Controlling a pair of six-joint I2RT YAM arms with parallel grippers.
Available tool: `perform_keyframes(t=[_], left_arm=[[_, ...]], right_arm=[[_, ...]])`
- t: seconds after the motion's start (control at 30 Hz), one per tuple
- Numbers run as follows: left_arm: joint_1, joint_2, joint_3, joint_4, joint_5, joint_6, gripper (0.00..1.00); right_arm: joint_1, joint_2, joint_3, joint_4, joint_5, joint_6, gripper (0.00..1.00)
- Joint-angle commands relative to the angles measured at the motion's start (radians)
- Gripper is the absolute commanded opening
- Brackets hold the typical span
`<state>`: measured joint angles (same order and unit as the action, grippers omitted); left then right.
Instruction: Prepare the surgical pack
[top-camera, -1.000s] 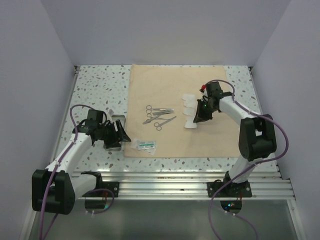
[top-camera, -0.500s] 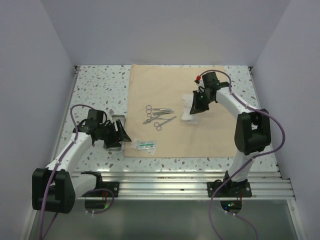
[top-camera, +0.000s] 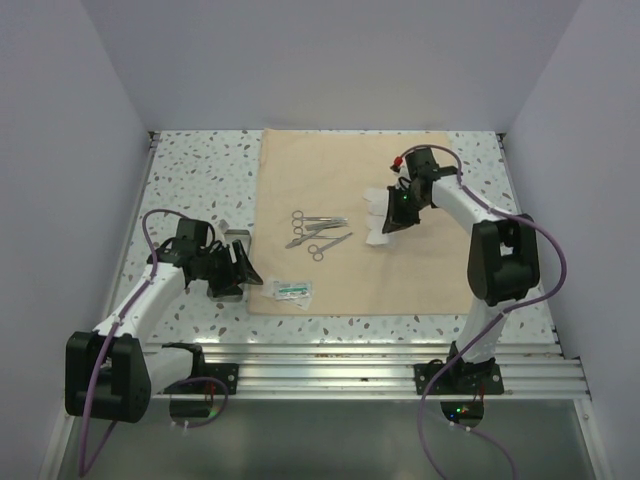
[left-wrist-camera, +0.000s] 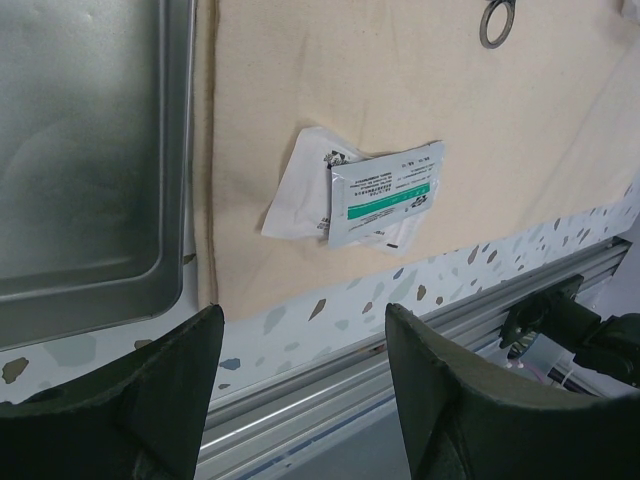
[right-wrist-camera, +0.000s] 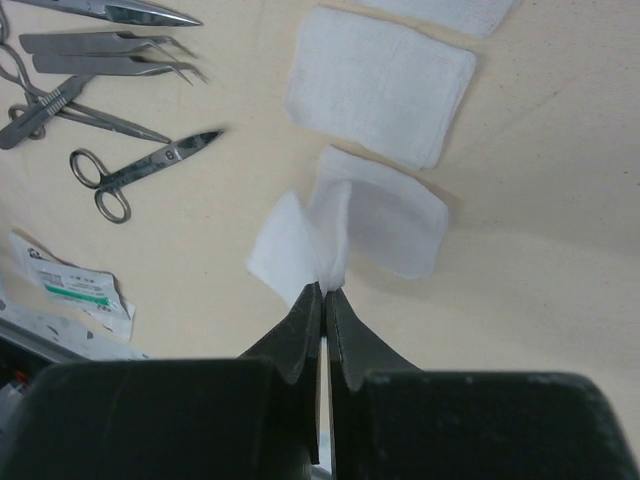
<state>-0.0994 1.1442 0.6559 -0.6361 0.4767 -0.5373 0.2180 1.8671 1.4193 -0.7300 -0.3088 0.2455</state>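
Note:
The surgical pack's beige cloth (top-camera: 430, 270) lies flat on the table. On it are silver scissor-like instruments (top-camera: 315, 232) and white gauze squares (top-camera: 376, 203). My right gripper (right-wrist-camera: 326, 290) is shut on the edge of one gauze square (right-wrist-camera: 385, 225), which hangs folded just above the cloth, near another square (right-wrist-camera: 380, 85). Scissors (right-wrist-camera: 140, 170) lie to the left of them. My left gripper (left-wrist-camera: 302, 310) stands open and empty over the cloth's near left corner. The steel tray (left-wrist-camera: 90, 150) sits beside the cloth's left edge.
Two sealed white packets (left-wrist-camera: 385, 195) with green print lie on the cloth's near left corner. A metal rail (top-camera: 360, 360) runs along the table's near edge. Grey walls close in the speckled table (top-camera: 200, 170) on three sides.
My right gripper has carried the pinched gauze away from the near edge, back and slightly left, toward the other squares. The left arm has stayed still.

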Motion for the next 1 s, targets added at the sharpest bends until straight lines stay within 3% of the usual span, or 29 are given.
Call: perform_keyframes(t=[0.0,0.57,0.63,0.73,0.97], left_arm=[[-0.005,-0.001,0.008,0.029,0.01,0.023,0.7],[-0.003,0.014,0.014,0.039,0.016,0.026,0.7],[-0.003,0.015,0.013,0.041,0.016,0.028,0.7],[-0.003,0.015,0.011,0.039,0.016,0.028,0.7],[-0.003,0.019,0.008,0.042,0.017,0.028,0.7]], right_arm=[[-0.028,0.012,-0.016,0.015,-0.007,-0.025,0.0],[-0.034,0.099,0.018,0.023,0.002,-0.048,0.0],[-0.034,0.112,0.03,0.017,0.002,-0.046,0.02],[-0.032,0.112,0.035,0.014,0.013,-0.049,0.15],[-0.032,0.087,0.047,-0.003,0.065,-0.049,0.25]])
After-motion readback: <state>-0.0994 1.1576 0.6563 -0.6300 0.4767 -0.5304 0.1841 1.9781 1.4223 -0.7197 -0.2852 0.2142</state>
